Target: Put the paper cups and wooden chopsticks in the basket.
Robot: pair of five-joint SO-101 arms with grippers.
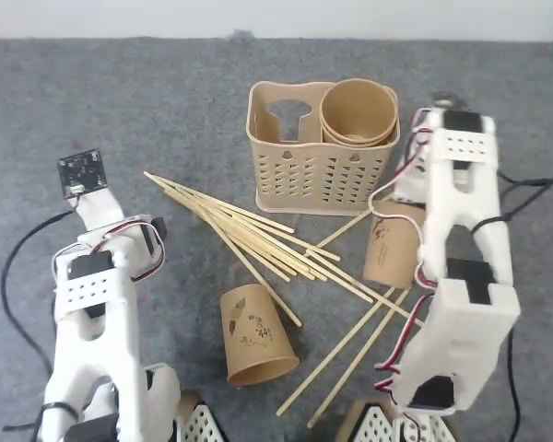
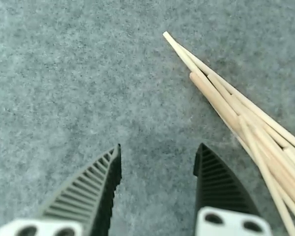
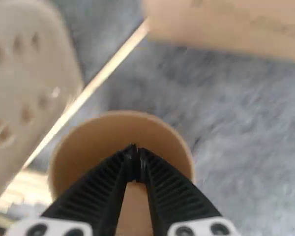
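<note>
Done: plain brown paper cups nested in beige perforated plastic basket | Left on grey desk: tipped printed paper cup, second printed cup near basket, pale wooden chopsticks strewn | left gripper fingers spread beside chopstick tips | right gripper fingers pressed together at second printed cup's mouth

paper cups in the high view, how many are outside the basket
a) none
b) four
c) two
c: one paper cup lies on its side below the chopsticks, a second cup lies to their right, and the stacked cups are inside the basket.
</note>
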